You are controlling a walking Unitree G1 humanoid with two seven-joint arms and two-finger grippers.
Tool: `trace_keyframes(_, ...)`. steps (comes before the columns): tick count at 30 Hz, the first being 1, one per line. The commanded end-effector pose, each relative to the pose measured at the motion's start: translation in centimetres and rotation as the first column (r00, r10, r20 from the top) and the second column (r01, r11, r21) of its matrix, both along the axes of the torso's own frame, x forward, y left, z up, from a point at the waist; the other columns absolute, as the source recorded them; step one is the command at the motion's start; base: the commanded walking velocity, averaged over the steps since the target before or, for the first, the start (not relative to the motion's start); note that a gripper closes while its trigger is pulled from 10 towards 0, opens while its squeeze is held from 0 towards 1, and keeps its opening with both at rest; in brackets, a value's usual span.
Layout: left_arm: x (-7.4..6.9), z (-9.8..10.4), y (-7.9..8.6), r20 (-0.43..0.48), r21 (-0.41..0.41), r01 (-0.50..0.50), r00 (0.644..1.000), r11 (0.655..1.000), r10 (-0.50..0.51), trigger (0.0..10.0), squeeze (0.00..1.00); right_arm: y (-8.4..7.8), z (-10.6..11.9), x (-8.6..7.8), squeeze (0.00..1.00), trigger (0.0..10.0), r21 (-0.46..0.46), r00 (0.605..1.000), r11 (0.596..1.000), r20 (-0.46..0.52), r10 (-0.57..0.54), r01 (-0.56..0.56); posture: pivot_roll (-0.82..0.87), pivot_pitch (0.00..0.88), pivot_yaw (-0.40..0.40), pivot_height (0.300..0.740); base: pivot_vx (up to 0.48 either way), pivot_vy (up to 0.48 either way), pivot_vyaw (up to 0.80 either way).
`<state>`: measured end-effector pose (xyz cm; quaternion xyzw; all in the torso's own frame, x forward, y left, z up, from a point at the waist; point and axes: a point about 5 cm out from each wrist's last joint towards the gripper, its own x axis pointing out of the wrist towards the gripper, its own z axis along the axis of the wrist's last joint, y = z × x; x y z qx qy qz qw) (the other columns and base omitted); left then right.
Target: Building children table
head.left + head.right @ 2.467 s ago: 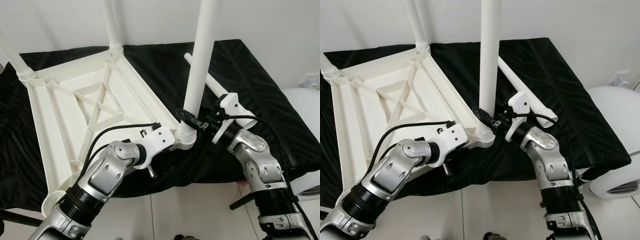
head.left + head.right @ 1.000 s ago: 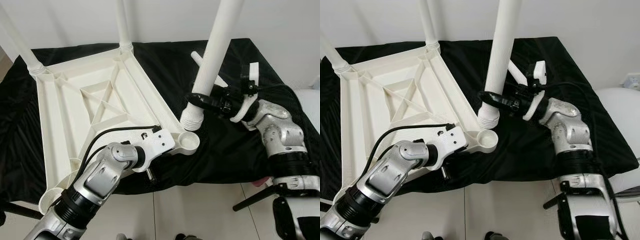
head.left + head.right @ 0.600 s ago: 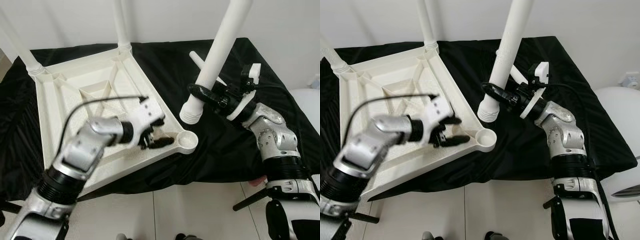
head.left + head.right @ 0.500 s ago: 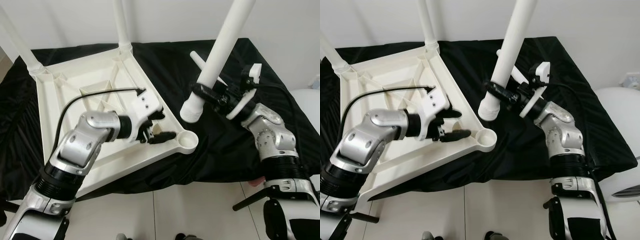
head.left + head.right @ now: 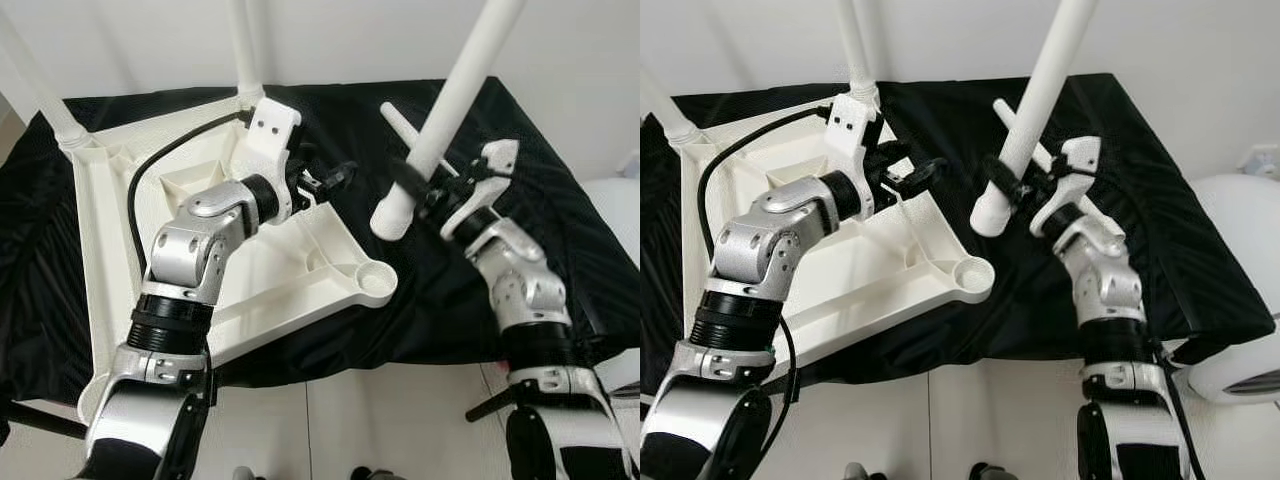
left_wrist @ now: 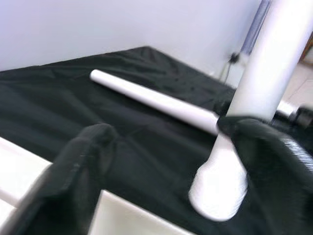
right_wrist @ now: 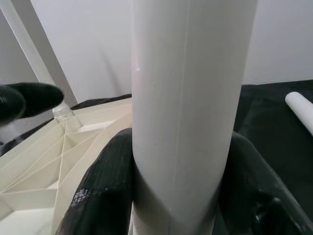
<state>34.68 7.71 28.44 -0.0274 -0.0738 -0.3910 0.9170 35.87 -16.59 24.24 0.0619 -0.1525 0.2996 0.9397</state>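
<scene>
Plain indoor room — white wall (image 5: 340, 40), tiled floor (image 5: 380, 420), black-draped table (image 5: 1160, 200).

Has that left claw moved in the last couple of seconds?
Yes. The left gripper has swung from the upturned tabletop's near edge, beside the empty corner socket, up and away across the tabletop, now open toward the held leg.
</scene>
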Motion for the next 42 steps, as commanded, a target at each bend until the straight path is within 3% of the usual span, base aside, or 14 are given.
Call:
trace_keyframes(1, 0.1, -0.5, 0.4, -0.036, -0.035, -0.014, 0.999, 0.999, 0.012, 10.0, 1.0, 0.4, 0.6, -0.4, 0.0, 10.0, 0.002, 0.999, 1.0, 0.034, 0.008, -0.008, -0.06, 0.051, 0.035, 0.74, 0.0, 0.0, 0.0)
trace_keyframes(8, 0.0, -0.1, 0.1, 0.027, -0.04, 0.0, 1.0, 0.999, 0.001, 10.0, 1.0, 0.4, 0.1, -0.7, 0.0, 10.0, 0.006, 1.0, 1.0, 0.031, -0.006, 0.006, -0.07, 0.0, 0.03, 0.74, 0.0, 0.0, 0.0)
trace_keyframes(9, 0.6, -0.2, 0.5, 0.074, 0.003, -0.118, 0.99, 0.993, 0.117, 10.0, 0.47, 0.2, 0.0, -0.5, 0.0, 10.0, 0.004, 0.998, 0.998, 0.024, -0.056, 0.056, -0.08, 0.0, 0.037, 0.74, 0.0, 0.0, 0.0)
trace_keyframes(10, 0.6, -0.2, 0.5, 0.074, 0.003, -0.118, 0.99, 0.993, 0.117, 10.0, 0.47, 0.2, 0.0, -0.5, 0.0, 10.0, 0.004, 0.998, 0.998, 0.024, -0.056, 0.056, -0.08, 0.0, 0.037, 0.74, 0.0, 0.0, 0.0)
trace_keyframes(11, 0.7, -0.4, 0.7, 0.082, 0.005, -0.152, 0.985, 0.988, 0.151, 10.0, 0.12, 0.2, 0.0, -0.5, 0.0, 10.0, 0.005, 0.997, 0.998, 0.023, -0.07, 0.07, -0.08, 0.0, 0.042, 0.74, 0.0, 0.0, 0.0)
trace_keyframes(13, 0.8, -0.5, 0.8, 0.083, 0.004, -0.167, 0.983, 0.986, 0.166, 10.0, 0.12, 0.2, -0.1, -0.5, 0.0, 10.0, 0.006, 0.997, 0.997, 0.022, -0.077, 0.077, -0.08, 0.0, 0.042, 0.74, 0.0, 0.0, 0.0)
trace_keyframes(14, 1.3, -1.3, 1.5, 0.043, -0.017, -0.236, 0.971, 0.972, 0.236, 10.0, 0.0, 0.5, -0.4, -0.8, 0.0, 10.0, 0.006, 0.994, 0.994, 0.029, -0.109, 0.109, -0.09, 0.0, 0.053, 0.74, 0.0, 0.0, 0.0)
trace_keyframes(20, 1.4, -2.1, 2.2, 0.006, -0.046, -0.277, 0.961, 0.96, 0.278, 10.0, 0.0, 0.8, -0.6, -1.1, 0.0, 10.0, 0.011, 0.99, 0.991, 0.034, -0.136, 0.136, -0.09, 0.0, 0.056, 0.74, 0.0, 0.0, 0.0)
trace_keyframes(24, 1.2, -3.8, 3.1, -0.084, -0.078, -0.346, 0.937, 0.935, 0.339, 10.0, 0.0, 1.6, -1.2, -1.5, 0.0, 10.0, 0.017, 0.987, 0.987, 0.016, -0.158, 0.158, -0.09, 0.0, 0.055, 0.74, 0.0, 0.0, 0.0)
trace_keyframes(27, 1.3, -4.0, 3.1, -0.088, -0.08, -0.35, 0.935, 0.933, 0.344, 10.0, 0.0, 1.6, -1.3, -1.5, 0.0, 10.0, 0.014, 0.987, 0.987, 0.015, -0.16, 0.16, -0.09, 0.0, 0.055, 0.74, 0.0, 0.0, 0.0)
trace_keyframes(34, 0.9, -4.6, 4.0, -0.066, -0.088, -0.44, 0.898, 0.894, 0.435, 10.0, 0.0, 1.0, -1.9, -1.0, 0.0, 10.0, 0.014, 0.959, 0.959, -0.027, -0.282, 0.282, -0.09, 0.0, 0.061, 0.74, 0.0, 0.0, 0.0)
trace_keyframes(40, 0.4, -4.1, 3.6, 0.024, -0.036, -0.395, 0.918, 0.918, 0.396, 10.0, 0.0, 0.6, -1.7, -1.2, 0.0, 10.0, 0.029, 0.954, 0.954, -0.05, -0.297, 0.298, -0.09, 0.0, 0.025, 0.74, 0.0, 0.0, 0.0)
trace_keyframes(42, 0.2, -3.6, 2.7, 0.066, -0.008, -0.322, 0.945, 0.947, 0.322, 10.0, 0.0, 0.7, -1.6, -1.3, 0.0, 10.0, 0.015, 0.959, 0.959, -0.041, -0.282, 0.283, -0.08, 0.0, 0.023, 0.74, 0.0, 0.0, 0.0)
